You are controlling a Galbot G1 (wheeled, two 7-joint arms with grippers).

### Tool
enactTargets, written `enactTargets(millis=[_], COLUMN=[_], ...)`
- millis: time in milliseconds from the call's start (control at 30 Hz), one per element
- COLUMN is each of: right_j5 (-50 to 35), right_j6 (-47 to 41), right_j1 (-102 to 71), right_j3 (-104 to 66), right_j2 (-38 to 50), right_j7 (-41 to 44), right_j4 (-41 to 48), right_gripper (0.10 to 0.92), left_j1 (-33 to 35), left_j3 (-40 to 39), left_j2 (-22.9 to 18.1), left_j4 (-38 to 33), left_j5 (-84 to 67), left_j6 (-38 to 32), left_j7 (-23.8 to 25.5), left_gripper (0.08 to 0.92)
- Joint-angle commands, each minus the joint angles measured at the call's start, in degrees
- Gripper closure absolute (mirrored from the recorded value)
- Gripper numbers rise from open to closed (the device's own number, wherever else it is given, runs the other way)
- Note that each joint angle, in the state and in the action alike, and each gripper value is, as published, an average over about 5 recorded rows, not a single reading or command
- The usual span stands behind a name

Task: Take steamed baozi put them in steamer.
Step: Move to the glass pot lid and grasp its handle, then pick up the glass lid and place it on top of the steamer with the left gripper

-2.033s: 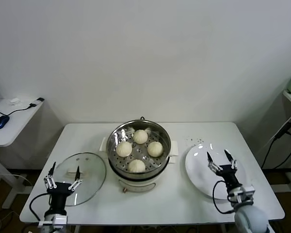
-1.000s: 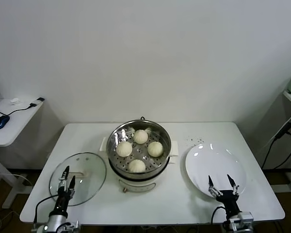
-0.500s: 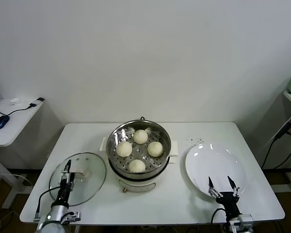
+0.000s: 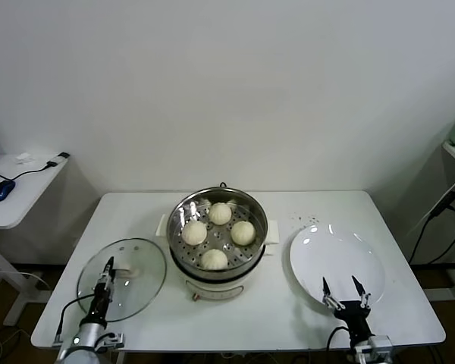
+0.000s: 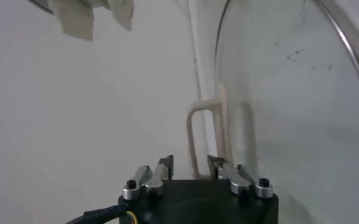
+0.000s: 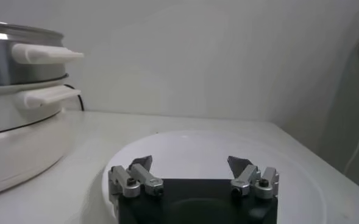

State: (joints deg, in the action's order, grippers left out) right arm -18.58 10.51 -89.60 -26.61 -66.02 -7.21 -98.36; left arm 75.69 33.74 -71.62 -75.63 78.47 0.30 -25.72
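The steamer stands mid-table, its steel side also showing in the right wrist view. On its perforated tray lie several steamed baozi: one at the back, one left, one right, one at the front. My left gripper hangs low over the near part of the glass lid, right at its white handle. My right gripper stands open and empty over the near edge of the white plate.
The glass lid lies flat on the table, left of the steamer. The white plate lies to the right, bare. A side table with a blue mouse stands far left. A black cable hangs at the far right.
The left gripper has swung in over the lid's handle and drawn its jaws much closer together. The right gripper has slid back to the plate's near edge, still open.
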Motion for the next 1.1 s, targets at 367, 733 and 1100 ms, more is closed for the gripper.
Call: enactTargets(millis=[367, 733, 1100], right_j5=[-0.04, 0.85, 3.46], right_j6=[0.13, -2.76, -3.18], right_j1=[-0.90, -1.67, -2.47], right_j3=[-0.40, -1.56, -1.09], right_j2=[0.08, 0.49, 0.02], right_j7=[0.22, -0.85, -1.87], right_j4=[-0.97, -3.32, -3.57], right_gripper=[0.203, 0.203, 0.203], left_j1=[4.06, 9.49, 2.63], left_j3=[1.32, 4.75, -8.28], left_j2=[0.90, 11.51, 11.29], left_j4=[-15.53, -40.97, -51.67], left_j5=[-8.15, -27.63, -17.02], left_j6=[1.52, 19.16, 32.90], left_j7=[6.40, 26.72, 31.22], left_gripper=[0.852, 0.852, 0.852])
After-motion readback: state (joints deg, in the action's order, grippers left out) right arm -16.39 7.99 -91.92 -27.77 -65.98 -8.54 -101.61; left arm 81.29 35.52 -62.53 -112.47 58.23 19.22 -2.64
